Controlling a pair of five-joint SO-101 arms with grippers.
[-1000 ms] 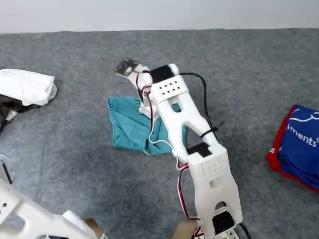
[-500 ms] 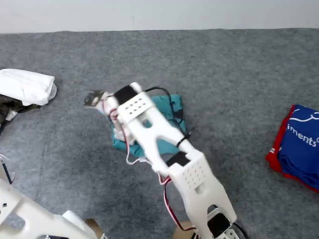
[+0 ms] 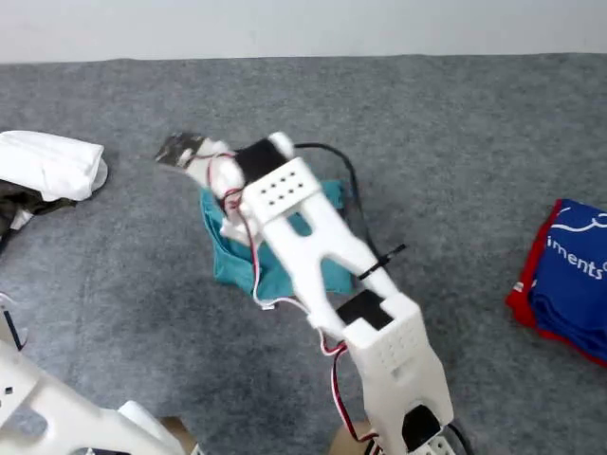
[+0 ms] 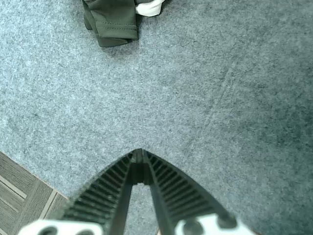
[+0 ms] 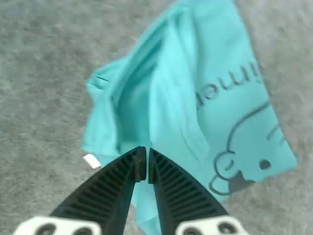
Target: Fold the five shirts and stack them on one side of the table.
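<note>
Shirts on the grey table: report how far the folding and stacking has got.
Done: a folded blue shirt lies on a red shirt at one edge of the grey table. In hand: the teal printed shirt mid-table, loosely folded, right gripper shut near it. Left: a bunched white shirt and a dark green shirt at the opposite edge.

The right arm is showing a white plastic shell in broad, forked links, and two of its flat plates are carrying grids of small round holes. Black motor blocks are sitting at the joints. A black cable is looping along one side, pinned by a thin black tie, while red and white wires are trailing down the other. The left arm is showing the same white shell. The left gripper and the right gripper are both showing dark, ridged, tapering fingers on white mounts with round screw holes.
</note>
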